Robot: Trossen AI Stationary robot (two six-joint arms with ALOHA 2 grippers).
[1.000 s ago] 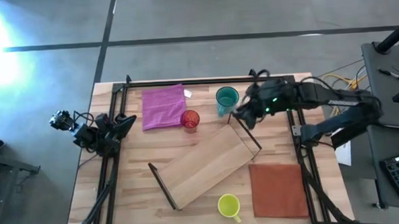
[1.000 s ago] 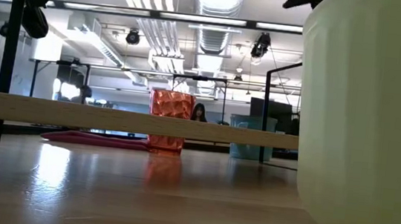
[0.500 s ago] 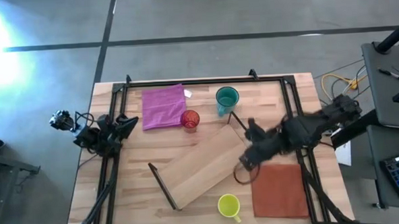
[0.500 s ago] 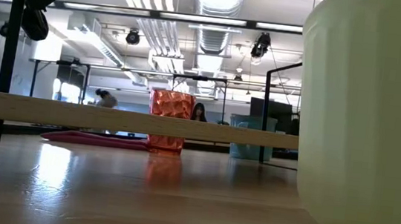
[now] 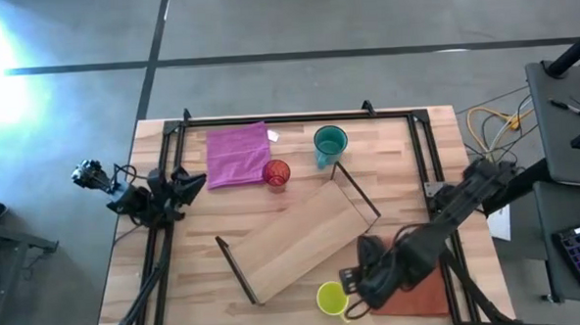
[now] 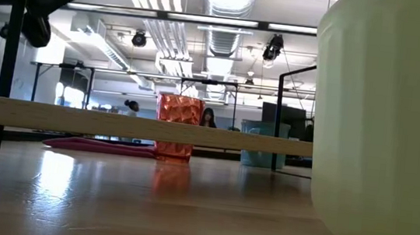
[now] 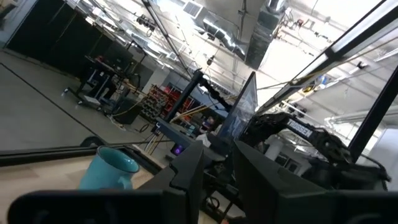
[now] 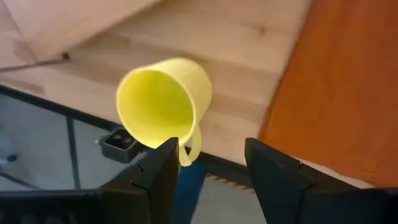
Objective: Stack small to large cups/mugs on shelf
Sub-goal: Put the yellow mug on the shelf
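High view: right hand [image 5: 354, 280] now low over the near edge of the tabletop [image 5: 187, 275], just beside the yellow-green mug [image 5: 332, 299]; a second ago up by the teal mug [image 5: 330, 142], half a second ago over the shelf's right end. Taken as: approach to the yellow-green mug begun, nothing yet on the shelf [image 5: 295, 240]. Shelf plank lying diagonally, long axis from near-left to far-right, wire frames at both ends. Orange-red cup [image 5: 277, 173] and teal mug upright beyond it, beside the pink cloth [image 5: 238, 153]. Brown mat [image 5: 413, 292] partly under the right arm. Left hand [image 5: 178, 184] at the left edge, slightly lowered.

Low view: yellow-green mug wall [image 6: 386, 120] filling the right side; orange-red cup [image 6: 177, 125] upright behind the plank [image 6: 131, 126].

Left wrist view: teal mug [image 7: 111, 167] upright; fingers nearly closed, empty.

Right wrist view: yellow-green mug [image 8: 166, 102] upright, handle toward the near edge; fingers [image 8: 273, 168] spread, grasping nothing.
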